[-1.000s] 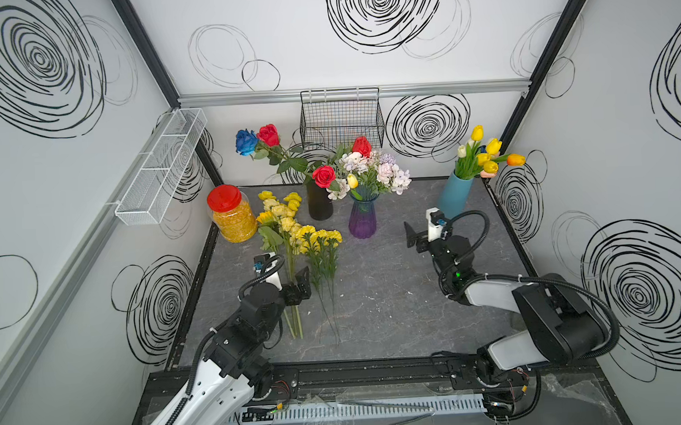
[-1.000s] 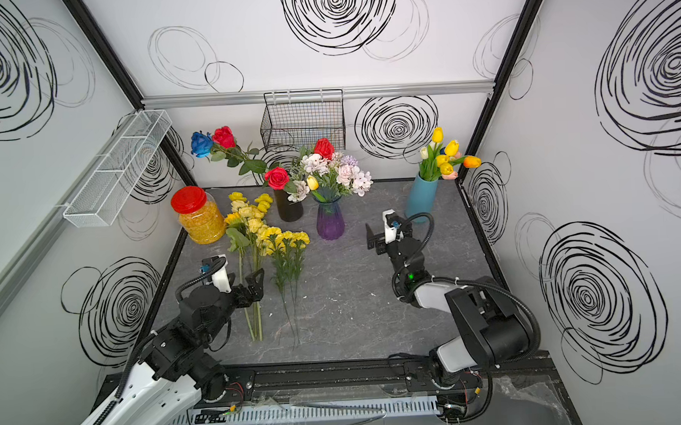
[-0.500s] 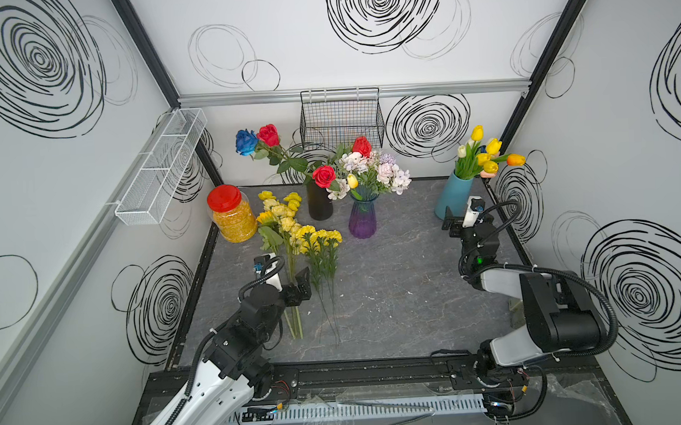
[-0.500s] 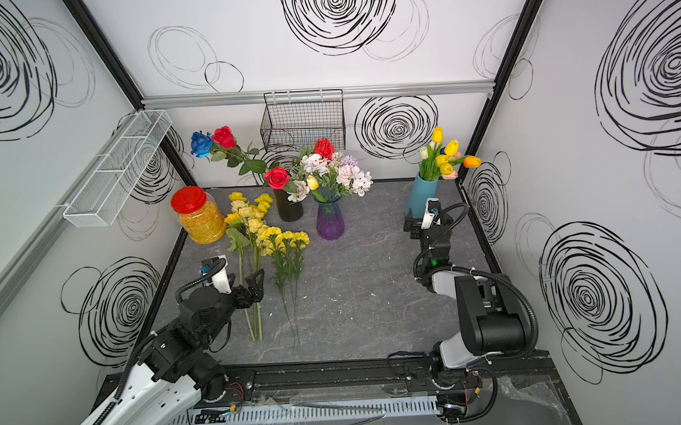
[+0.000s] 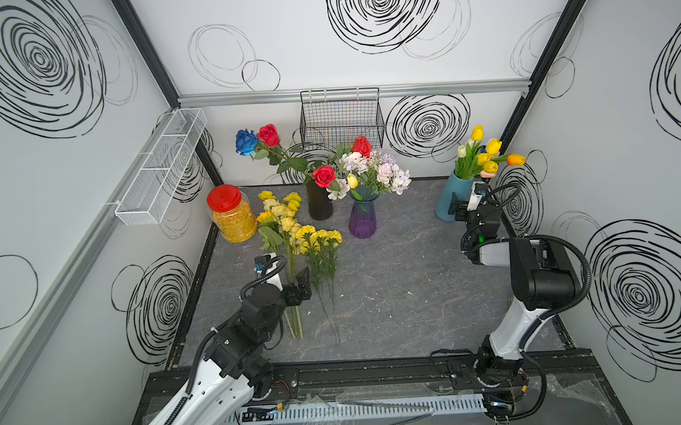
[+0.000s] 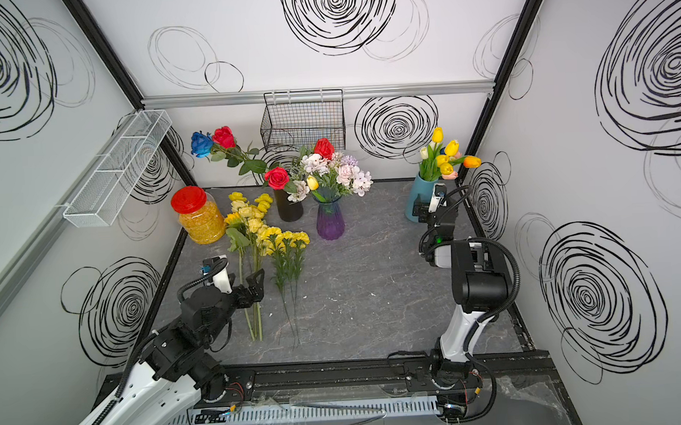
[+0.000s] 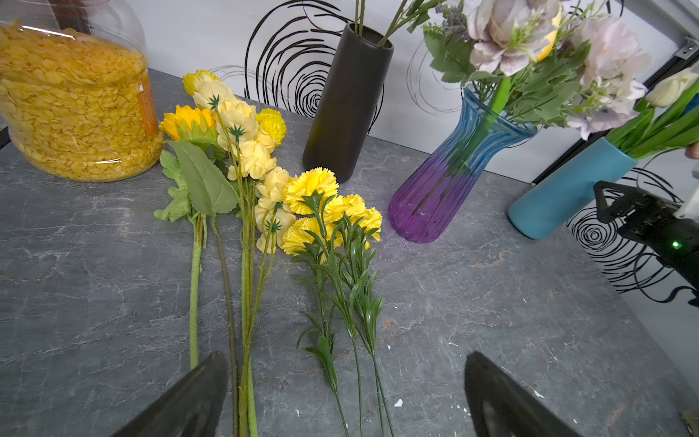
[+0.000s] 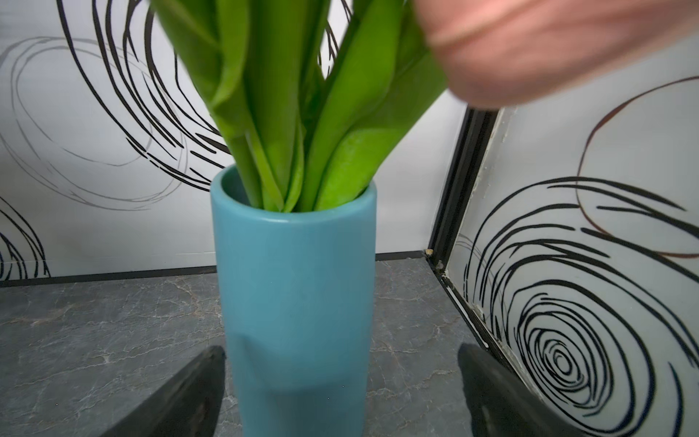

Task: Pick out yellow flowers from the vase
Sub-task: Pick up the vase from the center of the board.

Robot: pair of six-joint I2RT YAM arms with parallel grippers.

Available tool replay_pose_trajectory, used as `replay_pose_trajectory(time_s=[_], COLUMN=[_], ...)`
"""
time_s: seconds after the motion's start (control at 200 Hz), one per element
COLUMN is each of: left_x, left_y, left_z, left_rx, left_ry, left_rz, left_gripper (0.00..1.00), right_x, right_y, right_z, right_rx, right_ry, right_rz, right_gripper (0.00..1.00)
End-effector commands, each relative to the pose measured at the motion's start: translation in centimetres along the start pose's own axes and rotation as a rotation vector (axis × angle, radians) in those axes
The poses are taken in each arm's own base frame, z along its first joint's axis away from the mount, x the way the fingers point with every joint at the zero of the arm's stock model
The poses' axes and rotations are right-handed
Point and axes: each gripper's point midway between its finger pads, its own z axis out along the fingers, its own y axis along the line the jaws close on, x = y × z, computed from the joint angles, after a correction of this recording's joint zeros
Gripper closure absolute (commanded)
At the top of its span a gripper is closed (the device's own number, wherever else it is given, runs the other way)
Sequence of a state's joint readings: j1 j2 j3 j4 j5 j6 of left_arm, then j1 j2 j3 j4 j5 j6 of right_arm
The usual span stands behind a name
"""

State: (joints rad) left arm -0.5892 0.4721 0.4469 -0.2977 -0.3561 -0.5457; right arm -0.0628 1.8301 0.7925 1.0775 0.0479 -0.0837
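The right gripper (image 8: 340, 359), jaws wide, straddles the blue vase (image 5: 445, 201) at 2 o'clock, probably to pick from it; its yellow tulips (image 5: 486, 152) stand roughly upright, heads up. The left gripper (image 7: 344, 357), wide and empty, hovers over picked yellow flowers (image 5: 292, 223) at 10 o'clock: stems toward 6, blooms toward 12

No legible text, brand, number or sign appears in any view. The jar (image 7: 75, 106), at 10 o'clock on the tabletop (image 5: 393, 290), carries a narrow orange label strip (image 7: 145, 109), but its print cannot be read. The wall scribbles (image 5: 428, 126) are spirals, not characters.
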Motion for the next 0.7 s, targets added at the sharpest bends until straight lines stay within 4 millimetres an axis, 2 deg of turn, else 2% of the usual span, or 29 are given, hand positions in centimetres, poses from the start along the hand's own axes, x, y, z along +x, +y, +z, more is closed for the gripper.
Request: replay_pose_trajectory(time_s=[0.0, 0.38, 0.69], left_x=[-0.3, -0.2, -0.3], left_y=[0.1, 0.4, 0.6], left_z=[0.1, 0.3, 0.5], left_rx=[-0.013, -0.030, -0.040], left_ry=[-0.016, -0.009, -0.009], left_rz=[0.007, 0.010, 0.009], left_gripper=[0.01, 0.01, 0.01], right_x=[-2.2, -3.1, -2.2], right_y=[0.6, 0.6, 1.0], right_z=[1.0, 4.2, 6.4], right_rx=[-0.051, -0.088, -0.140], right_ry=[-0.091, -0.131, -0.122], right_rz=[-0.019, -0.032, -0.038], right_gripper=[0.02, 0.01, 0.02])
